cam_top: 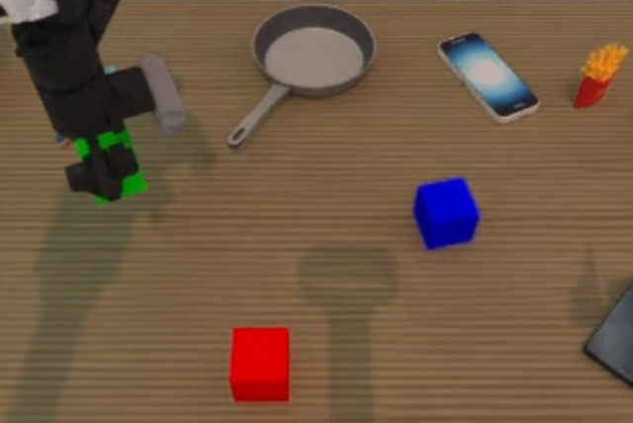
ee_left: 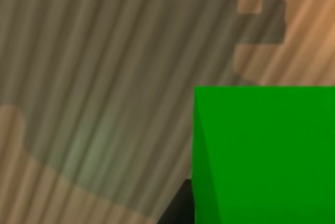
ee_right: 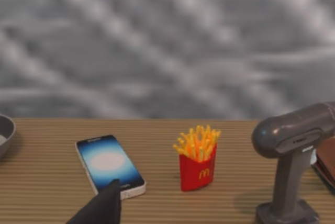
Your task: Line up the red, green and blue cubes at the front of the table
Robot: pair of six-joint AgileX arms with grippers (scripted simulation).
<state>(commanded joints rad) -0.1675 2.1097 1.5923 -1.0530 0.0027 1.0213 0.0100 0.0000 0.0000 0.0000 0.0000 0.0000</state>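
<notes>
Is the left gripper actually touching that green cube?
Touching. In the top view the left gripper has its dark fingers clamped on both sides of the green cube; the left wrist view shows that cube close against the gripper.

Tan-brown ridged wooden surface [cam_top: 326, 166]. Resting on it: frying pan [cam_top: 313, 55] at rear centre; smartphone [cam_top: 488, 76] and carton of fries [cam_top: 598, 77] at rear right; blue cube [cam_top: 445, 212] right of centre; red cube [cam_top: 260, 364] near front edge
</notes>
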